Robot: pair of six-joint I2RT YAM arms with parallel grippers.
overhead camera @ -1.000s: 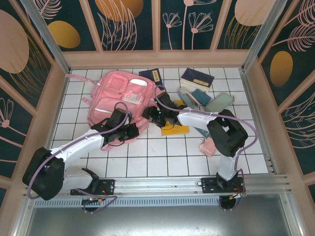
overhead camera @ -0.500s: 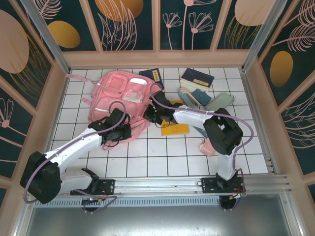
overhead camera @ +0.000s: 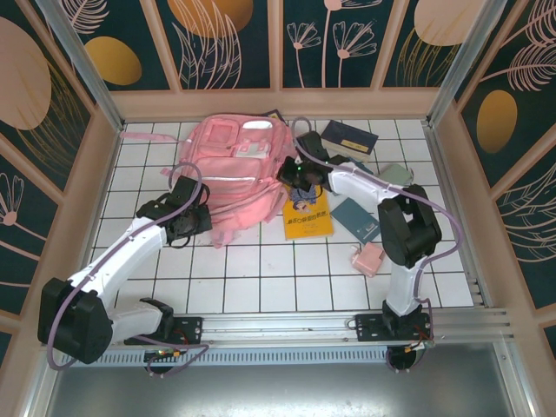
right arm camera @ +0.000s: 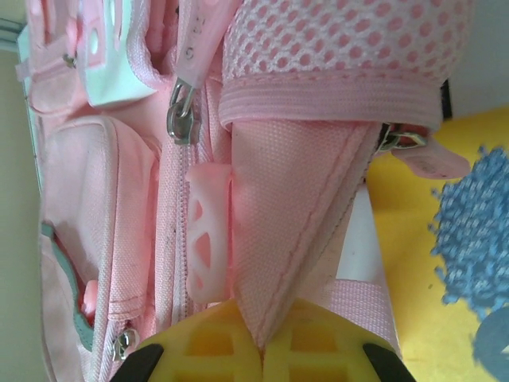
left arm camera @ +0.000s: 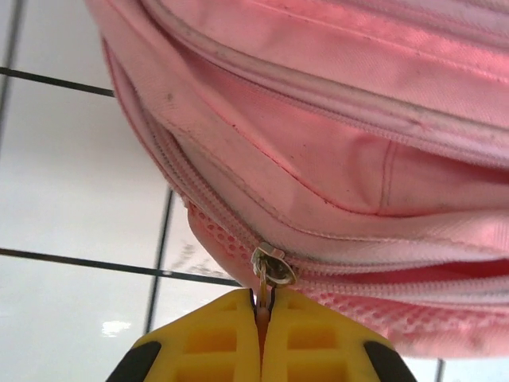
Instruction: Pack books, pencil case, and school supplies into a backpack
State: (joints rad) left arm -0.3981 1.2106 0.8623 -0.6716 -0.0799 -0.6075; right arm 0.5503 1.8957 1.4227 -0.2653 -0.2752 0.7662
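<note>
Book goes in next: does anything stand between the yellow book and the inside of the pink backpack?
Yes. The pink fabric backpack looks only partly unzipped; the left fingers pinch its zipper pull. The right fingers, clamped on backpack fabric, sit at the thin yellow book's far edge.

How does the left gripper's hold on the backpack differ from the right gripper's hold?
The left gripper pinches a small metal zipper pull, while the right gripper pinches a pointed fold of pink fabric. In the top view, the left gripper is at the left side of the backpack, and the right gripper is at its right side, beside the yellow book. Both grippers are shut, and both hold the same backpack.
</note>
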